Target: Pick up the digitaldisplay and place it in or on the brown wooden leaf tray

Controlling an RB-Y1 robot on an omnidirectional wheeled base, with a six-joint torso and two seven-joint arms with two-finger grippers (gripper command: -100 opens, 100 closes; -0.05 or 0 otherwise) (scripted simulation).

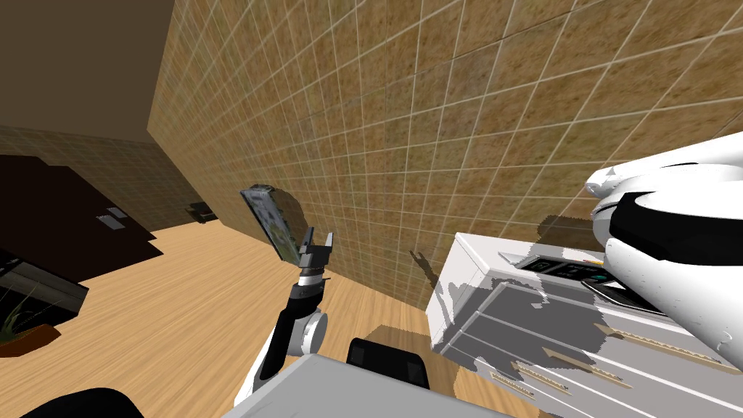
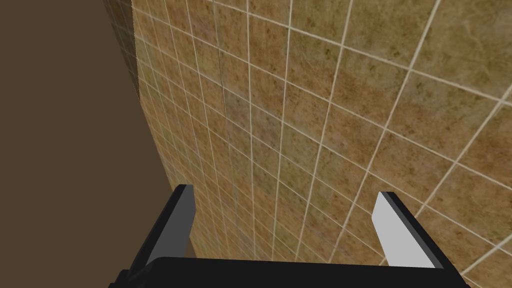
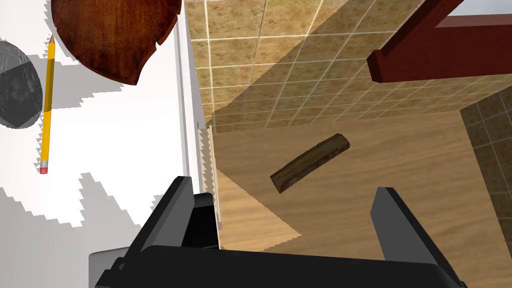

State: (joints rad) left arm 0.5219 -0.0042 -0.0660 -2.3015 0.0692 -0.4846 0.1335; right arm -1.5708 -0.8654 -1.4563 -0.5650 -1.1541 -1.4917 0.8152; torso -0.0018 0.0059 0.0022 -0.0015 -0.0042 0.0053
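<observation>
Right wrist view has the right claw spread wide with nothing between its fingers; it hangs over the edge of the white worktop; just past it lie a yellow pencil, a grey round thing and the brown leaf tray; out on the floor lies a small log. Head view has the left claw up in the air, also spread and empty; a shiny slab shows beside it, and I cannot tell if it is close or far back by the wall. Over on the worktop lies a dark flat thing with green screens; I think it is the digitaldisplay. It looks flat, hard and smooth, and likely light; its glass could crack, and it could slip; I would pinch it by its two thin side edges, from above, and keep the fingers off the screens.
</observation>
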